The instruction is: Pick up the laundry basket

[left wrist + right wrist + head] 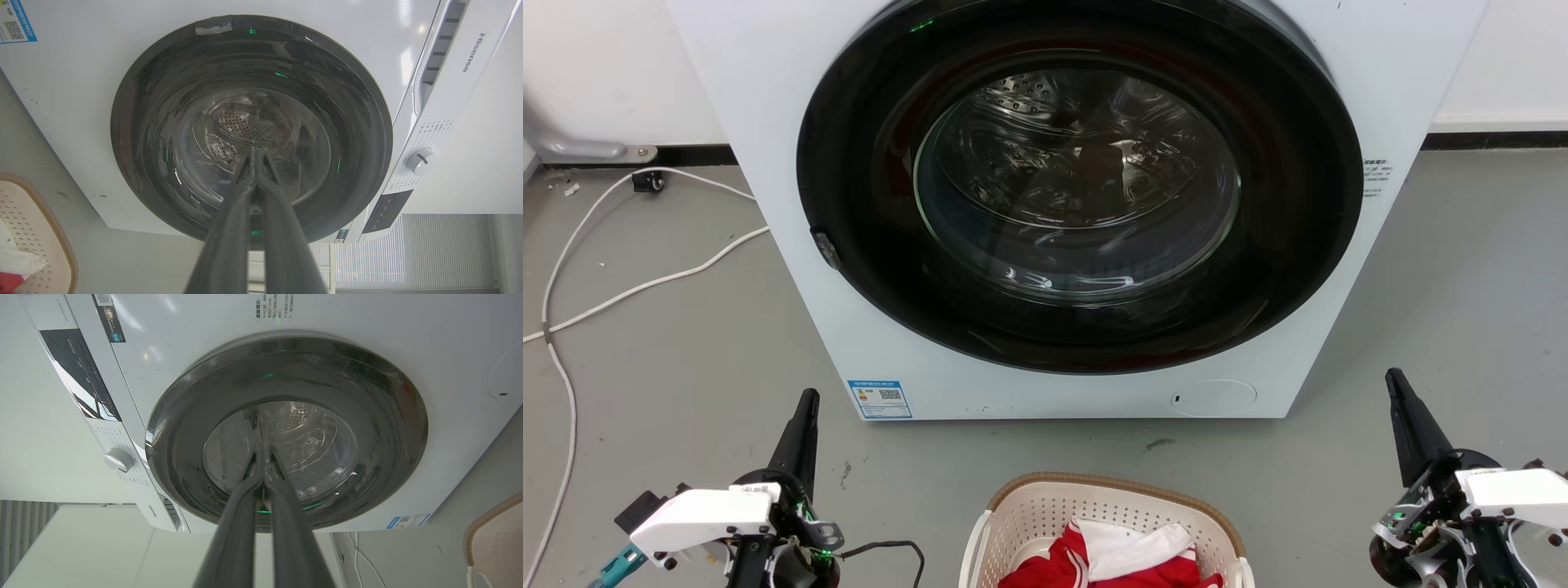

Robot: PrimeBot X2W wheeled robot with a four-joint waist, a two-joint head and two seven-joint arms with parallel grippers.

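Laundry basket (1045,510): cream, perforated walls, brown woven-look rim; upright on floor; holds red-white cloth.

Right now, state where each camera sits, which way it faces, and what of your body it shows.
Head view: on the head, looking forward and down at the washing machine and the laundry basket; left gripper lower left, right gripper lower right.
Left wrist view: on the left wrist, looking along its shut fingers at the machine's door; basket rim at left edge.
Right wrist view: on the right wrist, along its shut fingers at that door; basket rim lower right.
Shared: all three show door and basket.
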